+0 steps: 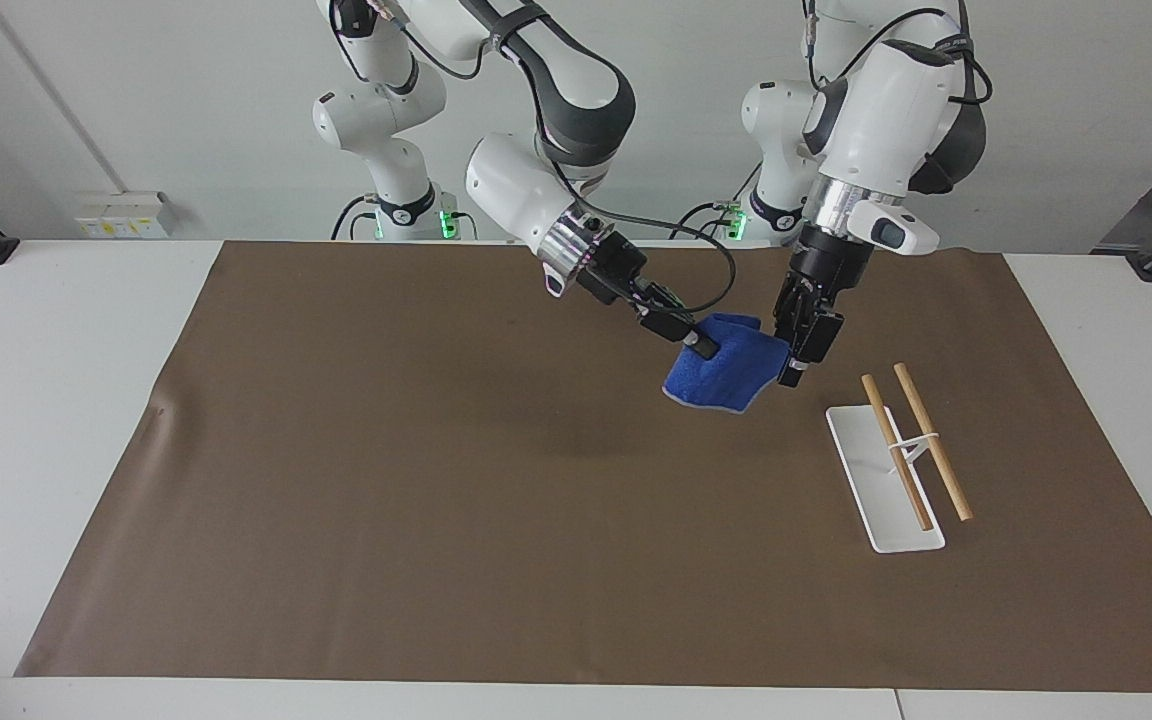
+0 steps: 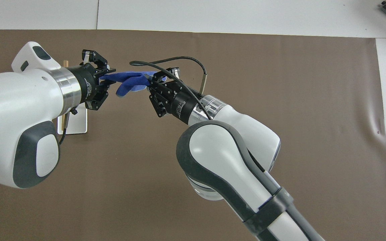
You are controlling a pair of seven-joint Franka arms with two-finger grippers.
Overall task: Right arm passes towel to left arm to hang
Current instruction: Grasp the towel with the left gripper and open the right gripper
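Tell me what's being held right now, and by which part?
The towel, in the air: right gripper grips one end, left gripper is closing on the other corner.

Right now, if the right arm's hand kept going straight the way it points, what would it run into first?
Probably the left hand. The right hand points across the towel it holds, toward the left hand closing on the towel's other end. Depth is hard to judge, so it might pass beside it.

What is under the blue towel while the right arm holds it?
Under the towel, held in the air by the right gripper with the left gripper still closing on it, only the brown mat shows. The overhead view shows nothing more there.
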